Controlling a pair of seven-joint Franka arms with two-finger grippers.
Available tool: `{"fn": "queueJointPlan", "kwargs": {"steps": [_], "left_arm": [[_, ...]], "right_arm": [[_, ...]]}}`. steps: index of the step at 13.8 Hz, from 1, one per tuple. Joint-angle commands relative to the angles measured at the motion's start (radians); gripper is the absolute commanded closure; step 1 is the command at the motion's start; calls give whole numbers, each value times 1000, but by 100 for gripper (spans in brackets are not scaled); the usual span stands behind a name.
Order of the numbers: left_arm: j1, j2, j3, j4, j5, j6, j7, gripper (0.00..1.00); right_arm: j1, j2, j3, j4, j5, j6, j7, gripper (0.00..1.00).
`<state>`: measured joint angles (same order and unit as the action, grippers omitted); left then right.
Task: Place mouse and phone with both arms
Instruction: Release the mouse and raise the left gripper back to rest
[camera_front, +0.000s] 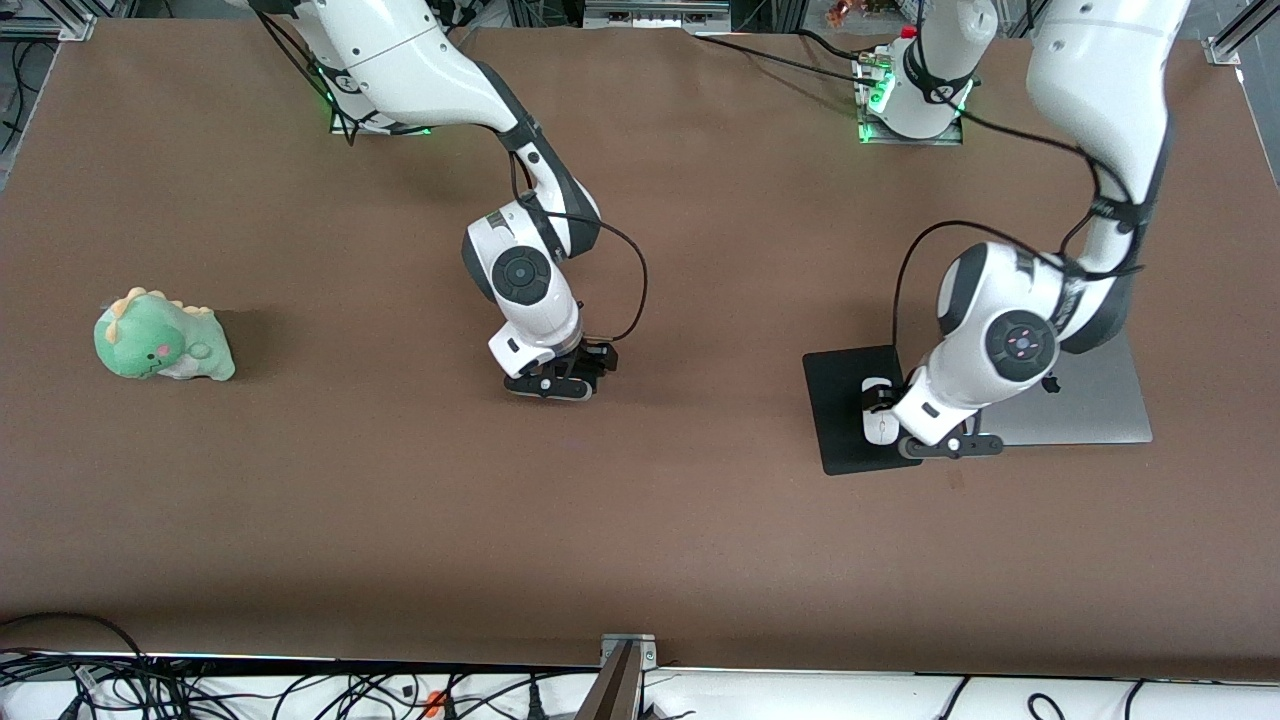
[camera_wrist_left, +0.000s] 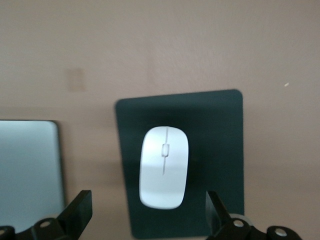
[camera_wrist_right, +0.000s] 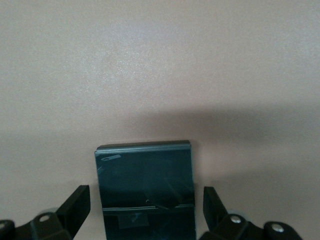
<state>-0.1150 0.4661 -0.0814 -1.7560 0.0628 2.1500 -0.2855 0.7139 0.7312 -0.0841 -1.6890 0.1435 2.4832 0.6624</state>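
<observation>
The left pincer (camera_wrist_left: 147, 212) hangs well above the mouse (camera_wrist_left: 164, 167), fingers spread wide to either side, not touching it. The mouse lies on the black mouse pad (camera_front: 840, 400), just beside the grey laptop (camera_front: 1090, 405) toward the left arm's end of the tabletop (camera_front: 640, 550). The right pincer (camera_wrist_right: 146, 210) is also wide, straddling the phone (camera_wrist_right: 145, 190) flat at mid-tabletop. From the phone, a green plush dinosaur (camera_front: 162, 338) sits at nine o'clock in the front view.
</observation>
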Motion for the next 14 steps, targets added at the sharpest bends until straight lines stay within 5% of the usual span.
{"fn": "queueJointPlan", "kwargs": {"steps": [1,3,8,14], "left_arm": [[28,-165,-18,-23,-14,-128,17,0],[28,-269,-15,-22,-14,-234,52,0],[63,-469,-6,-20,-15,-406,186,0],[89,-498,-5,107,-14,-542,193,0]], "right_arm": [[22,4,-13,-49,-21,84,9,2],[24,4,-13,-54,-22,91,8,5],[18,-1,-13,-37,-22,18,0,55],[-13,-38,-81,-1,-22,-156,-223,66]]}}
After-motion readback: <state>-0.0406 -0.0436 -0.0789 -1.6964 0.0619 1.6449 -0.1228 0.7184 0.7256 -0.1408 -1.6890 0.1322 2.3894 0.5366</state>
